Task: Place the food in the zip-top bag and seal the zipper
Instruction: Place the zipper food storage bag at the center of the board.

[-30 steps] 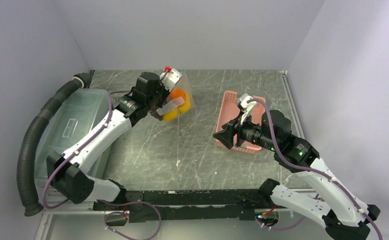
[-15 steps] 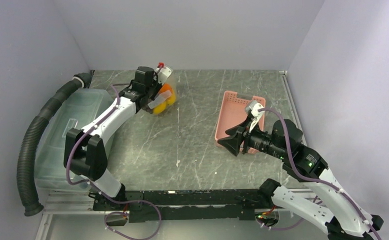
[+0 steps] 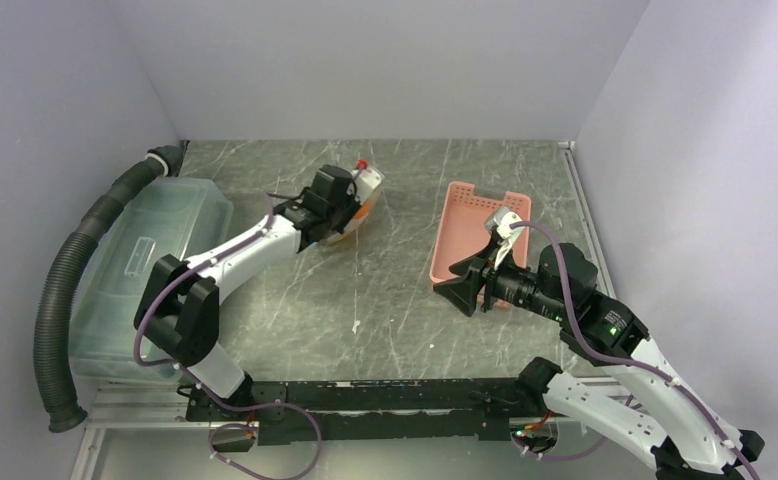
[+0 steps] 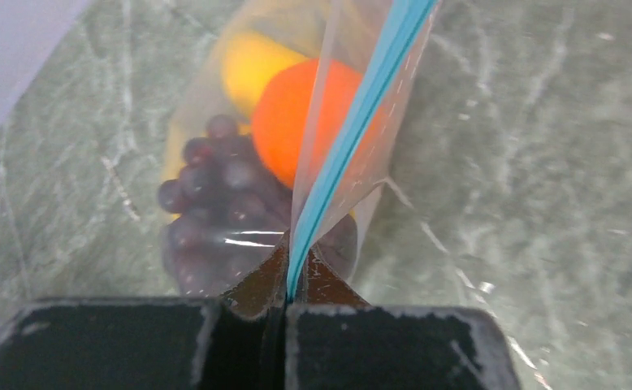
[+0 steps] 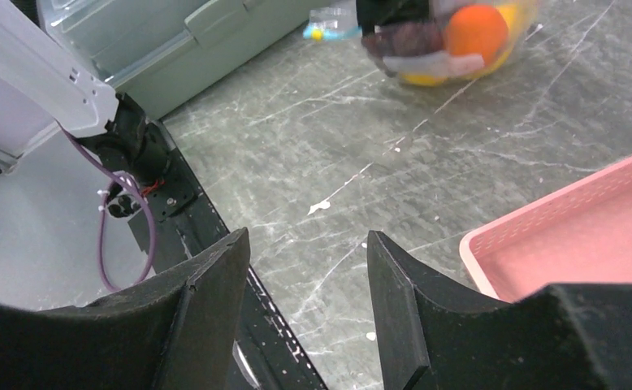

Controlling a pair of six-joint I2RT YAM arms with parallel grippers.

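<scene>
Motion over the last second belongs mainly to the left arm. The left gripper (image 3: 350, 203) lowered the clear, crinkly zip-top bag (image 4: 353, 171). It now sits lower, with the bag apparently resting on the grey marbled table (image 3: 405, 290), to the left of the pink perforated basket (image 3: 468, 232). Its fingers are pressed together on the teal-blue zipper strip (image 4: 361, 97), pinching it partway along. Inside the bag lie the orange ball (image 4: 288, 122), the dark purple grape bunch (image 4: 215, 191) and a yellow piece (image 4: 252, 65). The right gripper (image 5: 306, 244) has stayed by the basket's front-left edge; its fingers are spread and hold nothing. The basket looks empty, so loading seems done and only the seal is left. Near the pinch the strip reads as one closed line, but whether it is shut along its whole length is hard to tell from here.
</scene>
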